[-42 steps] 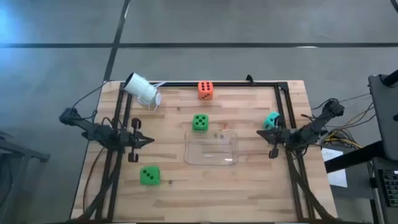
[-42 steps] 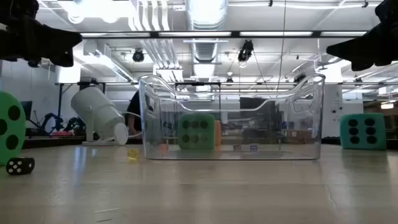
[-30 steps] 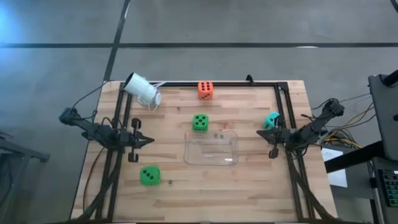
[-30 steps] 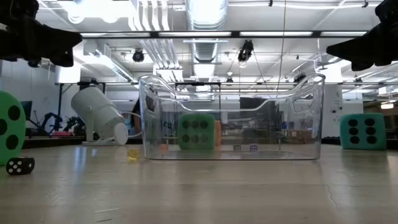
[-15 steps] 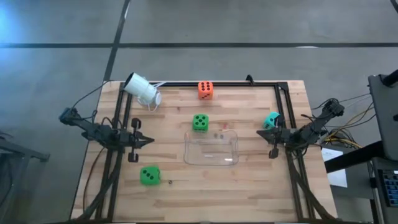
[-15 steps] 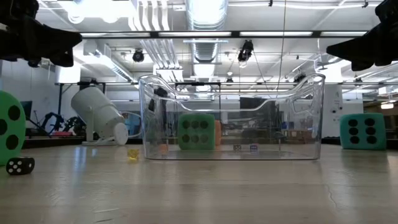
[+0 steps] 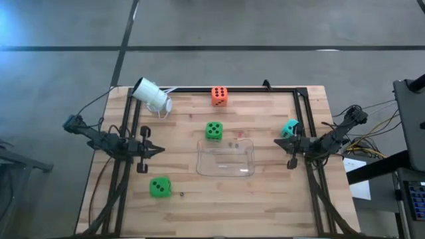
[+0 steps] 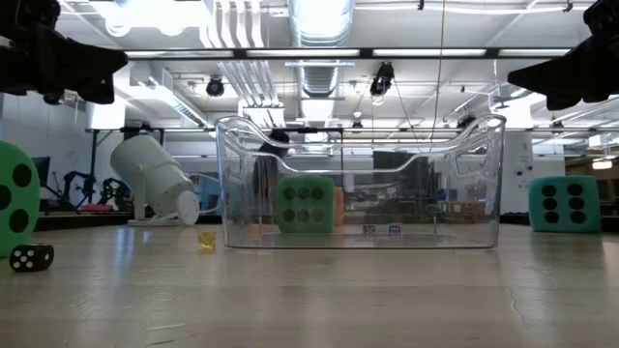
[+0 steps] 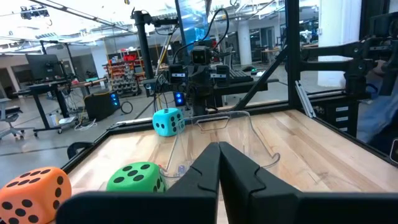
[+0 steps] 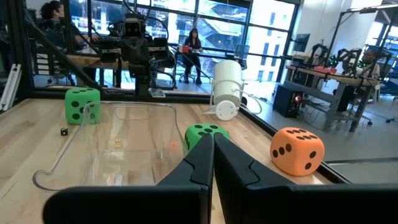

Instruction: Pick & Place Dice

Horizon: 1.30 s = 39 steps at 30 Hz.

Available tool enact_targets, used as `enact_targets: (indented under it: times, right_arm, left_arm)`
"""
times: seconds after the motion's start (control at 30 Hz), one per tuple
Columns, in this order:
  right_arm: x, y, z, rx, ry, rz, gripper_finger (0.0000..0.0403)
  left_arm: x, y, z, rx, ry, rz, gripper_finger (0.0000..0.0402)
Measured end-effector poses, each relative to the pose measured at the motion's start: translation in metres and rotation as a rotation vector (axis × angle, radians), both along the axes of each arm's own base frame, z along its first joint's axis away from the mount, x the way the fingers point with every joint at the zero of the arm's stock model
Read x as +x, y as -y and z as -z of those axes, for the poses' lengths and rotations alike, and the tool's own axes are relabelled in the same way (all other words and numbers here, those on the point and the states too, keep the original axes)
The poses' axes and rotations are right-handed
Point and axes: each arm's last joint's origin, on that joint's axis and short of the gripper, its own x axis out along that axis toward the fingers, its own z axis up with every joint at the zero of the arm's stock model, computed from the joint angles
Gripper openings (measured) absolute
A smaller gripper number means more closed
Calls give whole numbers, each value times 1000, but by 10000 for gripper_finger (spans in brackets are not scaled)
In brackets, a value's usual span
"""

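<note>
Four dice rest on the wooden table. The orange one (image 7: pixel 219 95) is at the far edge, one green (image 7: pixel 213 131) just beyond the clear container (image 7: pixel 226 158), another green (image 7: pixel 159 187) near left, and the teal (image 7: pixel 289 127) at the right. My left gripper (image 7: pixel 159 150) hovers shut over the table's left side, pointing level toward the container. My right gripper (image 7: pixel 279 141) hovers shut at the right side, just on the near side of the teal die (image 9: pixel 168 121). Both hold nothing, as their wrist views show: left gripper (image 9: pixel 219 148), right gripper (image 10: pixel 211 138).
A white cylindrical camera (image 7: pixel 152 95) lies tilted at the far left corner. A tiny black die (image 8: pixel 31 257) sits by the near green die (image 8: pixel 14 211). A black frame rail (image 7: pixel 265 89) runs along the far edge. People sit in the room beyond the table.
</note>
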Motion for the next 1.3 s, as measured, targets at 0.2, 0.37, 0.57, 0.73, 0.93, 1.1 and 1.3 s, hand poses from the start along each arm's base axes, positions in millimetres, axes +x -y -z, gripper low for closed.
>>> enact_targets:
  times: [0.2,0.37,0.57,0.73,0.93,1.1,1.3]
  right_arm:
    - [0,0,0,0,0,0,8]
    - [0,0,0,4,2,0,8]
    - [0,0,0,6,5,1,8]
    - [0,0,-8,42,68,-1,8]
    - [-9,7,-41,9,318,19,8]
    - [-19,15,-61,-30,426,103,8]
    - [-28,23,-101,-2,419,91,8]
  left_arm:
    - [0,0,0,0,0,0,10]
    - [0,0,0,0,0,0,10]
    - [0,0,0,0,0,0,10]
    - [0,0,0,0,0,0,10]
    - [0,0,0,0,0,0,10]
    - [0,0,0,0,0,0,10]
    - [0,0,0,0,0,0,10]
